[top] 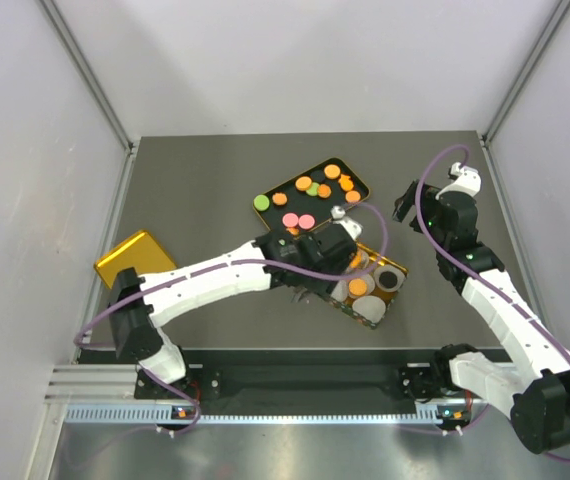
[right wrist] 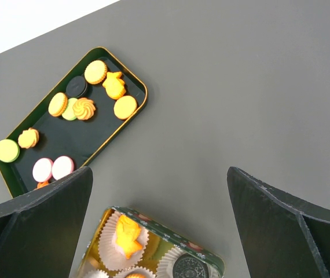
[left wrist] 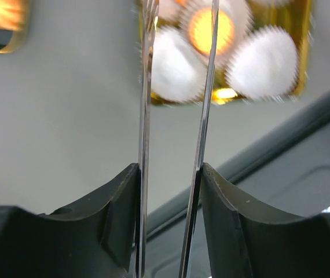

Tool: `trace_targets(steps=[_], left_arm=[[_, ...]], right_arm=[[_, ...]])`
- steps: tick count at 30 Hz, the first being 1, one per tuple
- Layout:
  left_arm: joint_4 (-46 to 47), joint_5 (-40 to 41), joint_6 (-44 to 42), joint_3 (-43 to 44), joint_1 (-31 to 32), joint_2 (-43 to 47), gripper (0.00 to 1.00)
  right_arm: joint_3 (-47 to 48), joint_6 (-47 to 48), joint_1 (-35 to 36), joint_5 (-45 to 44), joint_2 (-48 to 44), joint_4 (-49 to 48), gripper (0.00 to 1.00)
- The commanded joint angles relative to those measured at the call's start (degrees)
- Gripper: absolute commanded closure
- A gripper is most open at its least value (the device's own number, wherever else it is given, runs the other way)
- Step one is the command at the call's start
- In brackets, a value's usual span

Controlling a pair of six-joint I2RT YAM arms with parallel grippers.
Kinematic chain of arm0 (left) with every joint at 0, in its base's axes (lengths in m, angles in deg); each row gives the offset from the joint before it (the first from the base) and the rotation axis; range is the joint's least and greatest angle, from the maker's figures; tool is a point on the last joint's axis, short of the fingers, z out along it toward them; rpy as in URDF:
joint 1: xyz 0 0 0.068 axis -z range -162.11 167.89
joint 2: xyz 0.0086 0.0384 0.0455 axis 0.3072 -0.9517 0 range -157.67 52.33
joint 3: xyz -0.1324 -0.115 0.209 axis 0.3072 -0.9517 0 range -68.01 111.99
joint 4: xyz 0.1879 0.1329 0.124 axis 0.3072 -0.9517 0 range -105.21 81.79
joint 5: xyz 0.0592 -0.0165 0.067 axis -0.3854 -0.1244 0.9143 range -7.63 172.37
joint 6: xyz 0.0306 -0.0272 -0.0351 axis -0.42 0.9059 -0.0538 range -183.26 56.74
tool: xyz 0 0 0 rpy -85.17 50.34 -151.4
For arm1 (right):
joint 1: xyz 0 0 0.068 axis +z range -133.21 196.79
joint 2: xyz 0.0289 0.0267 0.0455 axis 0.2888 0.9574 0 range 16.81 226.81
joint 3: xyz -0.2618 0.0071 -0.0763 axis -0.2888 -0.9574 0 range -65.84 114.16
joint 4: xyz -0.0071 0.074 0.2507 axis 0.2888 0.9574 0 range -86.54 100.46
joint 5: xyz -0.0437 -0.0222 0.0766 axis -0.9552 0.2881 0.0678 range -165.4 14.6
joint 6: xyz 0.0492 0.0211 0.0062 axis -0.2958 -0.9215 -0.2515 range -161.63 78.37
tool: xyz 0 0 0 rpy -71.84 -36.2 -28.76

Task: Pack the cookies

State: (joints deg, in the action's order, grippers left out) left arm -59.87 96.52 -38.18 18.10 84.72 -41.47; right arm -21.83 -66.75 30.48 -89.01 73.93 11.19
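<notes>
Left gripper (left wrist: pixel 181 35), 2 thin blades slightly apart with nothing pinched, hangs over gold rectangular tin (left wrist: pixel 304 46) of white paper cups (left wrist: pixel 176 69). Right gripper (right wrist: pixel 159 197) is spread wide and empty. Small flat round cookies (right wrist: pixel 125 107), mostly orange, lie on dark gold-rimmed tray (right wrist: pixel 95 136) just beyond the tin. The tray's long axis runs diagonal. Next pick likely means reaching away from the bases.

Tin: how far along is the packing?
Done: a few paper cups in the tin hold cookies. In hand: left gripper hovers over the tin, nothing seen between its fingers; right gripper open, empty. To do: about a dozen loose cookies in the black tray, empty cups, gold lid off.
</notes>
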Motion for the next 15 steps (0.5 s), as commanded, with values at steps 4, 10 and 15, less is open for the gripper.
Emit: trace_targets(steps=[4, 10, 15], left_arm=[[2.9, 5.5, -2.4, 2.2, -14.2, 6.7, 0.51], [7.7, 6.1, -4.5, 1.8, -26.6, 2.6, 0.45], [9.0, 4.2, -4.7, 5.6, -30.8, -3.8, 0.44]], right_arm=[[2.0, 0.1, -0.8, 0.7, -0.4, -2.5, 0.0], [2.1, 0.1, -0.8, 1.5, 0.0, -2.5, 0.0], [2.0, 0.1, -0.8, 1.5, -0.2, -2.5, 0.0]])
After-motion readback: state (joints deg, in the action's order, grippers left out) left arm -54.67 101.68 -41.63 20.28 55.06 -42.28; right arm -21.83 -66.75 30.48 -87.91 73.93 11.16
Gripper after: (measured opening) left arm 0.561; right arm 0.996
